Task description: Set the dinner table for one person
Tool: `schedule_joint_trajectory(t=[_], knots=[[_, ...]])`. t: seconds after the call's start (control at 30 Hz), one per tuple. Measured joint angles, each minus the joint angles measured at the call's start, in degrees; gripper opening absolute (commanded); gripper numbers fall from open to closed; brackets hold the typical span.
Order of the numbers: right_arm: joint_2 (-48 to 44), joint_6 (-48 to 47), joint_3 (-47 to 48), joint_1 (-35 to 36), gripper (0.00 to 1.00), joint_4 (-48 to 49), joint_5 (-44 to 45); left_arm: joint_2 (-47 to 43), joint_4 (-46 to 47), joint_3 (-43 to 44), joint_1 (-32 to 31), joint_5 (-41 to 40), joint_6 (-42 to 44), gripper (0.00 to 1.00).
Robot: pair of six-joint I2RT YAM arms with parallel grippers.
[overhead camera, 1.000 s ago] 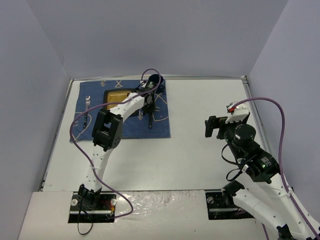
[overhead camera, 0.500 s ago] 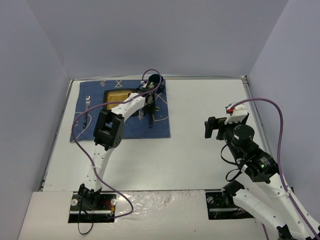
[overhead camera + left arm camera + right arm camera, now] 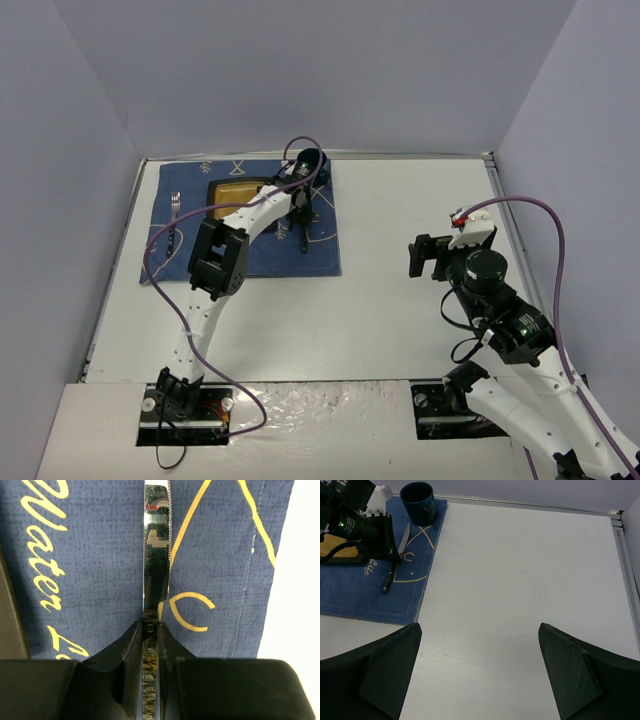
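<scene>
A knife (image 3: 156,555) lies lengthwise on the blue placemat (image 3: 215,555), its shiny blade pointing away from me. My left gripper (image 3: 150,627) is shut on the knife where the blade meets the handle; the handle runs back between the fingers. From above, the left gripper (image 3: 297,215) is over the placemat (image 3: 240,250), right of a yellow square plate (image 3: 235,190). My right gripper (image 3: 479,625) stands wide open over the bare white dinner table (image 3: 520,580), holding nothing. The right wrist view shows the knife (image 3: 395,565) under the left gripper (image 3: 380,535).
A dark blue mug (image 3: 308,160) stands at the placemat's far right corner. A fork (image 3: 175,205) lies left of the plate. Grey walls close in the table's rim (image 3: 490,157) on three sides. The right gripper (image 3: 425,255) hovers over the table's right half.
Hardly anything: the left arm's elbow has shifted very slightly, with the gripper staying shut on the knife. The right arm has not moved.
</scene>
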Motion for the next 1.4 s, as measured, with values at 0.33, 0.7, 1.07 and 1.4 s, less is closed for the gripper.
schedule_joint_trajectory(t=[0.33, 0.7, 1.07, 1.4], knots=[[0.0, 0.01, -0.02, 0.0, 1.0, 0.01, 0.0, 1.24, 0.2, 1.59, 0.0, 0.08, -0.38, 0.14], [0.0, 0.05, -0.44, 0.0, 1.0, 0.0, -0.02, 1.22, 1.6, 1.41, -0.01, 0.31, -1.58, 0.38], [0.0, 0.72, -0.44, 0.0, 1.0, 0.01, -0.24, -3.45, 6.04, -7.1, -0.22, 1.01, -2.64, 0.39], [-0.53, 2.01, -0.47, 0.0, 1.0, 0.01, -0.59, -4.99, 8.82, -10.22, -1.13, 1.05, -3.27, 0.39]])
